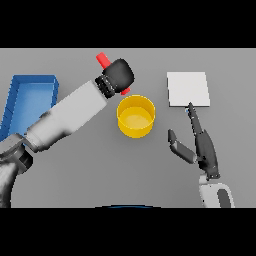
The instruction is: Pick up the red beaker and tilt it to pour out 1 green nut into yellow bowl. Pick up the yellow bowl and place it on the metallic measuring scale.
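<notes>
Fingers of the dark left hand [119, 75] are clenched around a red cylindrical beaker [103, 60], held tilted above the grey table [75, 170] at the 11 o'clock side of the round yellow bowl [136, 116]. At the bowl's 2 o'clock lies a flat square metallic measuring scale [188, 89]. The right hand [202, 145] rests released, fingertip touching the scale's near edge. A blue rectangular bin [30, 95] sits at 9 o'clock.

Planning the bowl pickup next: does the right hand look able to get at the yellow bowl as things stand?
Probably yes. The right hand is open to the right of the yellow bowl, at the scale's near edge, with bare table between hand and bowl. The left hand, holding the red beaker, sits at the bowl's far rim, not its right side.
</notes>
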`<action>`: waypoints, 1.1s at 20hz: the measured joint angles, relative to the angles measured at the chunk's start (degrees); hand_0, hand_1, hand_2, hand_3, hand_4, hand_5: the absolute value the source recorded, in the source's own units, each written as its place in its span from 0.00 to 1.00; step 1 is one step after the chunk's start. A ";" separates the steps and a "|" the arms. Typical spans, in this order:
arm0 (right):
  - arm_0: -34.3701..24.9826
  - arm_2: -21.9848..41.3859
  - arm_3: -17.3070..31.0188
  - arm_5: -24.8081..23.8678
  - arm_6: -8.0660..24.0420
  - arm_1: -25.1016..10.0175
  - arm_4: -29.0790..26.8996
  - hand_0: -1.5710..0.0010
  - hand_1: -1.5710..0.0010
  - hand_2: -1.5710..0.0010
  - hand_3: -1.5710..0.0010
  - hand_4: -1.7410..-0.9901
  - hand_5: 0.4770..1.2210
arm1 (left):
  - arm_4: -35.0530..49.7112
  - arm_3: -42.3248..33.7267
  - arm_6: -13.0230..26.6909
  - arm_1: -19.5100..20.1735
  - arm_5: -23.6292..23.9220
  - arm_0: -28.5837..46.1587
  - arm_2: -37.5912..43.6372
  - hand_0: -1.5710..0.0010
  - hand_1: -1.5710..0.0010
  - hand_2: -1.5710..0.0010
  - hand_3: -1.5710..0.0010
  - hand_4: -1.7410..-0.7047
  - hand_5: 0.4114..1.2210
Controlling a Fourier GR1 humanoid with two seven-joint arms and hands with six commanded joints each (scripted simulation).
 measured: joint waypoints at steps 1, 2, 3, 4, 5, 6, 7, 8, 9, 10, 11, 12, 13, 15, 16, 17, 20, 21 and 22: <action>0.12 -0.05 0.41 0.13 0.36 -0.13 0.02 1.00 1.00 1.00 1.00 0.91 0.29 | -0.48 0.17 -0.28 0.12 0.30 -0.14 -0.90 0.00 0.00 0.00 0.00 0.01 1.00; 0.12 0.08 -0.14 0.36 -0.50 -0.09 -0.26 1.00 1.00 1.00 1.00 0.91 0.29 | -1.01 0.74 0.16 -0.35 0.74 -0.08 -1.79 0.00 0.00 0.00 0.00 0.01 1.00; 0.40 0.12 0.26 0.61 -0.70 0.40 -0.87 1.00 1.00 1.00 1.00 0.90 0.30 | -1.55 0.89 0.44 -0.66 1.23 -0.46 -2.58 0.00 0.00 0.00 0.00 0.01 1.00; 0.62 0.39 0.87 0.77 -1.54 0.83 -0.99 1.00 1.00 1.00 1.00 0.91 0.30 | -2.32 0.80 0.71 -0.85 2.15 -0.06 -3.41 0.00 0.00 0.00 0.00 0.01 1.00; 0.60 0.40 0.40 -0.11 -2.07 1.14 -0.47 1.00 1.00 1.00 1.00 0.92 0.30 | -3.36 0.73 1.36 -1.12 2.35 -0.17 -4.15 0.00 0.00 0.00 0.00 0.00 1.00; 0.93 0.49 0.22 -0.44 -1.79 1.18 -0.04 1.00 1.00 1.00 1.00 0.91 0.29 | -4.51 1.04 1.78 -1.43 2.98 -0.42 -4.95 0.00 0.00 0.00 0.00 0.00 1.00; -0.10 -0.08 0.22 -0.82 -0.28 1.02 -0.14 1.00 1.00 1.00 1.00 0.90 0.28 | -5.76 0.59 1.48 -1.56 3.22 -1.04 -6.03 0.00 0.00 0.00 0.00 0.00 1.00; 0.70 -0.03 0.35 -0.91 -0.89 0.89 0.13 1.00 1.00 1.00 1.00 0.89 0.27 | -6.64 0.78 1.38 -1.98 3.47 -1.11 -6.80 0.00 0.00 0.00 0.00 0.01 1.00; 0.67 0.49 -0.32 -1.78 -0.53 1.28 1.34 1.00 1.00 1.00 1.00 0.88 0.27 | -7.69 0.77 1.14 -2.33 2.43 -1.72 -7.86 0.00 0.00 0.00 0.00 0.01 1.00; 0.36 0.11 -0.25 -1.56 -0.38 0.63 1.22 1.00 1.00 1.00 1.00 0.88 0.27 | -8.69 1.54 0.95 -2.91 1.81 -2.18 -8.80 0.00 0.00 0.00 0.00 0.01 1.00; 0.22 0.26 0.11 -1.36 -0.76 0.86 1.03 1.00 1.00 1.00 1.00 0.88 0.27 | -9.71 1.78 0.25 -2.96 1.69 -3.07 -9.66 0.00 0.00 0.00 0.00 0.01 1.00; 0.25 0.41 0.17 -1.61 -1.18 0.89 1.46 1.00 1.00 1.00 1.00 0.89 0.27 | -10.62 1.61 -0.58 -2.91 1.50 -3.72 -10.54 0.00 0.00 0.00 0.00 0.01 1.00; 0.35 0.44 0.01 -1.49 -1.67 0.87 1.31 1.00 1.00 1.00 1.00 0.90 0.26 | -12.00 1.54 -1.18 -2.99 0.95 -4.55 -11.89 0.00 0.00 0.00 0.00 0.01 1.00; 0.43 0.33 0.62 -1.66 -1.25 1.13 1.23 1.00 1.00 1.00 1.00 0.91 0.26 | -14.01 2.97 -2.78 -4.32 -0.44 -6.16 -14.07 0.00 0.00 0.00 0.00 0.01 1.00; -0.18 -0.11 0.57 -1.83 -0.93 0.68 1.26 1.00 1.00 1.00 1.00 0.92 0.27 | -14.78 3.13 -3.17 -4.54 -1.11 -6.67 -14.82 0.00 0.00 0.00 0.00 0.01 1.00; -0.09 0.17 0.75 -1.54 -1.48 0.96 1.07 1.00 1.00 1.00 1.00 0.92 0.27 | -15.26 3.28 -3.85 -4.71 -1.67 -7.59 -15.18 0.00 0.00 0.00 0.00 0.01 1.00; 0.15 0.95 0.53 -1.84 -2.10 1.34 2.03 1.00 1.00 1.00 1.00 0.95 0.28 | -15.90 5.11 -4.73 -5.45 -1.98 -9.38 -14.95 0.00 0.00 0.00 0.00 0.01 1.00; -0.22 0.68 0.33 -1.97 -1.84 1.02 2.08 1.00 1.00 1.00 1.00 0.94 0.28 | -15.64 5.37 -5.47 -5.42 -0.30 -9.69 -14.37 0.00 0.00 0.00 0.00 0.01 1.00; -0.07 0.79 0.42 -2.05 -1.24 1.41 2.03 1.00 1.00 1.00 1.00 0.94 0.28 | -14.96 6.55 -5.81 -5.21 0.89 -10.85 -12.88 0.00 0.00 0.00 0.00 0.01 1.00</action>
